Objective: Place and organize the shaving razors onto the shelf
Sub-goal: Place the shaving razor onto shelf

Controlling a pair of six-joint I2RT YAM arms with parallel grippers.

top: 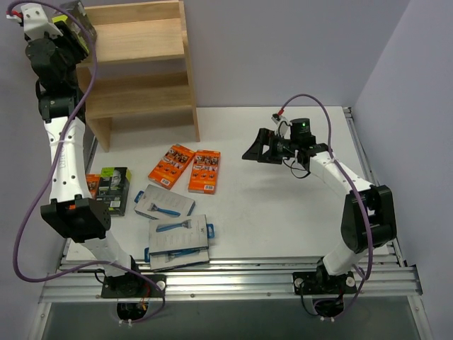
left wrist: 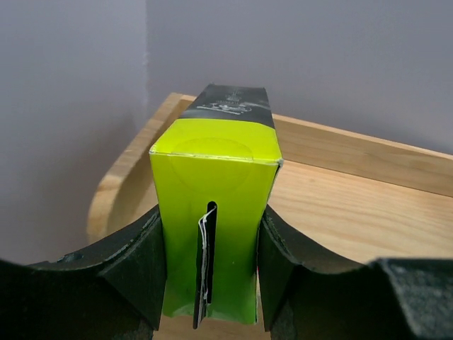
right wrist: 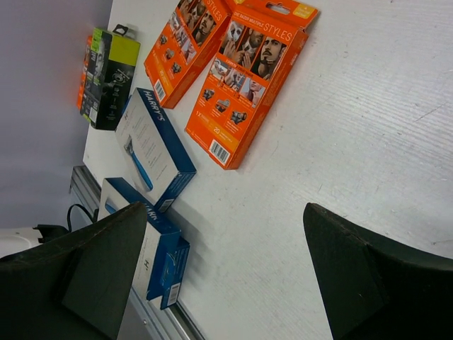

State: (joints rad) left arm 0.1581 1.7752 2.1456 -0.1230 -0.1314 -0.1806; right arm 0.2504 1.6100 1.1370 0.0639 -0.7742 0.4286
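The white table (top: 283, 212) carries the wooden shelf (top: 141, 42) at its far left. Over the shelf's top tier, near the left side panel, the left tool (left wrist: 210, 269) is clamped partway closed on the lime-green sides of a black box (left wrist: 216, 191), while the right tool (top: 258, 150) hangs over the table's right half, jaws wide apart and holding nothing. Near the shelf's front, on the table, lie three grey cards (top: 164, 203), two orange packs (top: 172, 166) and a second black box (top: 113, 190).
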